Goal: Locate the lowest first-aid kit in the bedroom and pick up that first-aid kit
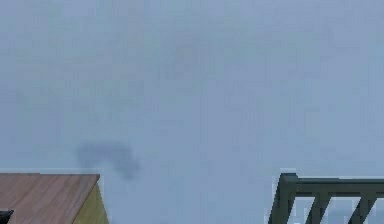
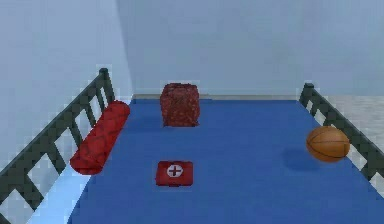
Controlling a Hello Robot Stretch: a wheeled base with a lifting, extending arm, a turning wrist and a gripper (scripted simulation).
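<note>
A small flat red first-aid kit (image 2: 175,172) with a white cross mark lies on the blue bed (image 2: 240,165), toward the arm side view's lower left of centre. It rests flat on the bedcover, apart from the other things there.
On the bed lie a long red bolster (image 2: 101,137) along the left rail, a dark red cube-shaped cushion (image 2: 179,104) at the back, and an orange ball (image 2: 327,144) at the right. Dark slatted rails (image 2: 60,135) edge the bed. A brown-topped cabinet (image 1: 50,198) and a rail (image 1: 325,200) stand before a pale wall.
</note>
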